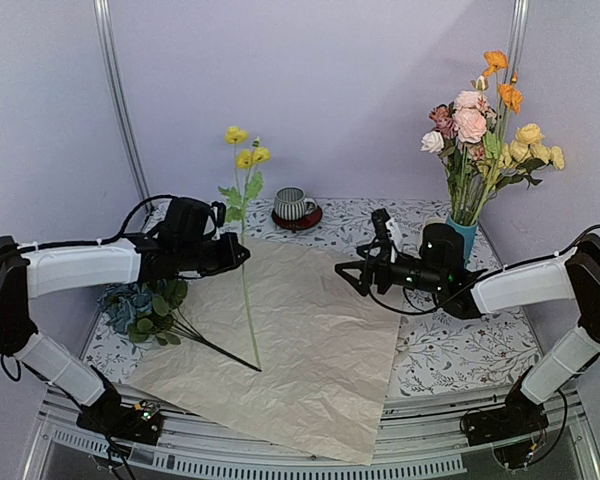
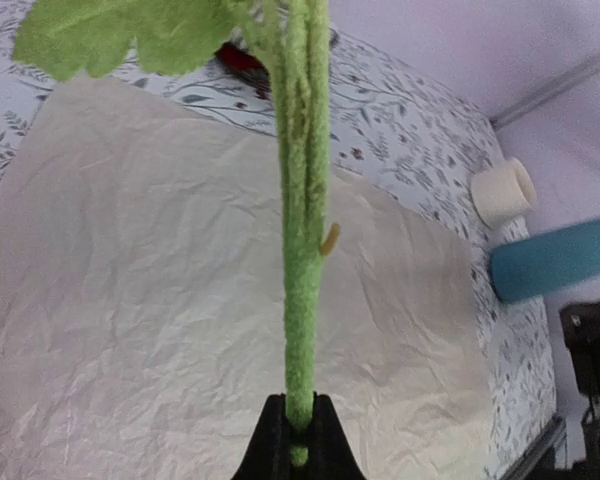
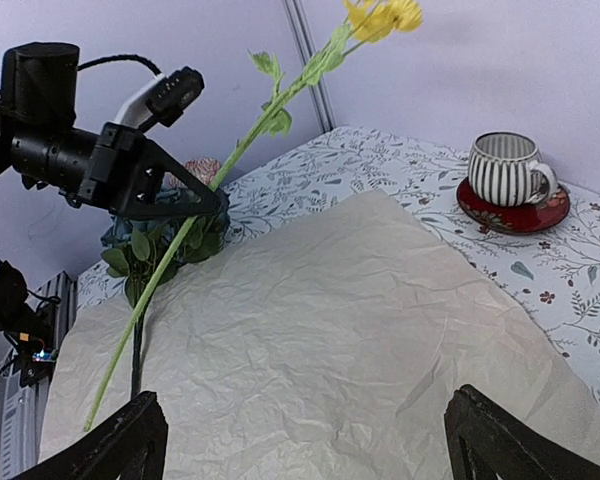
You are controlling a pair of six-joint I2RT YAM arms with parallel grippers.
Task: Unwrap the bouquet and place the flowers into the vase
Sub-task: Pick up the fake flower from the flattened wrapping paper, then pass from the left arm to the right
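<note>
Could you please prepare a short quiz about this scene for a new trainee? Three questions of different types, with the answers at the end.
1. What colour is the saucer under the striped cup?
2. True or false: the right gripper is open and holds nothing.
3. The left gripper is shut on: A) the stem of the yellow flower; B) the striped cup; C) the saucer.

Key
1. Red.
2. True.
3. A.
</note>
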